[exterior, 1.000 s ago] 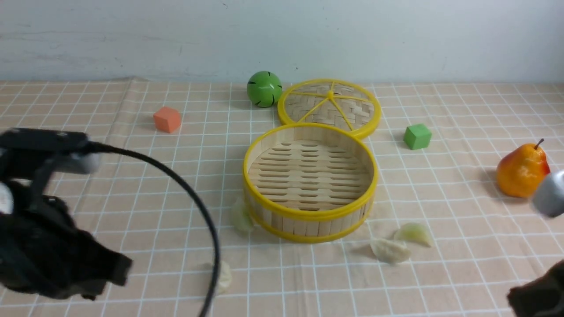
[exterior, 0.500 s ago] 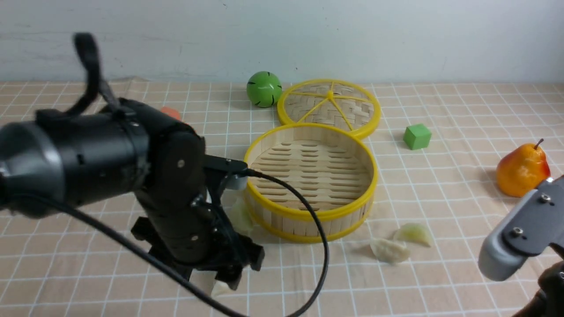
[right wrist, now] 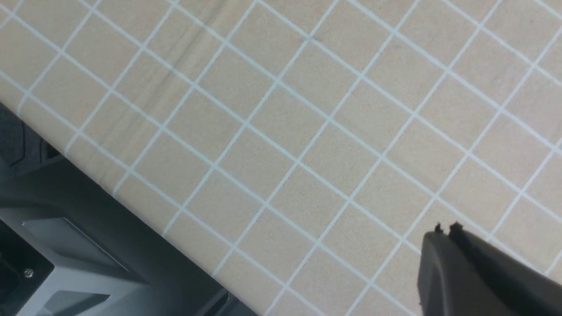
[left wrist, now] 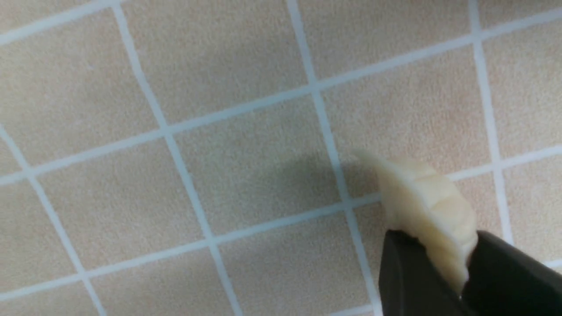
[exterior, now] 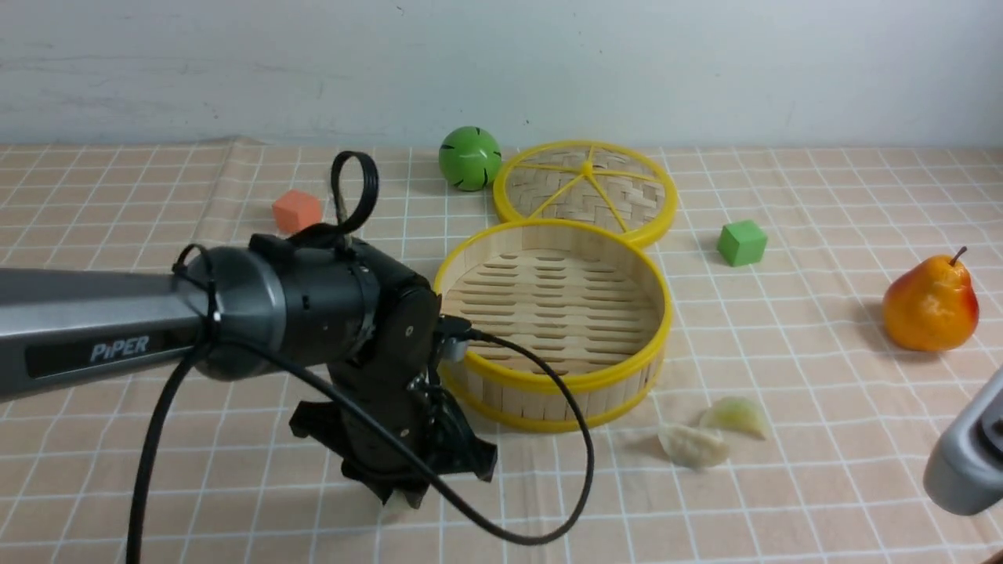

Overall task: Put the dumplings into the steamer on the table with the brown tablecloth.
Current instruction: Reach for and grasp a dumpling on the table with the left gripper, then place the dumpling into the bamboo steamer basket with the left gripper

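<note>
A white dumpling (left wrist: pixel 423 197) is pinched between the fingertips of the left gripper (left wrist: pixel 445 267); in the front view this pair sits low and left of centre, below and left of the steamer (exterior: pixel 548 385); I cannot tell whether the dumpling touches the cloth (exterior: pixel 823 235). A second white dumpling (exterior: pixel 693 446) and a green dumpling (exterior: pixel 736 415) lie just beside each other on the cloth, outside the steamer at its lower right. The steamer stands mid-frame on the desk (exterior: pixel 78 486); its lid (exterior: pixel 619 196) lies flat just above it, with a green ball (exterior: pixel 470 158) at the lid's left; an orange cube (exterior: pixel 297 211) is at upper left, a green cube (exterior: pixel 742 242) right of the steamer, a pear (exterior: pixel 928 305) at far right. The right gripper (right wrist: pixel 444 228) has its tips pressed together on nothing, over cloth near the desk's edge.
</note>
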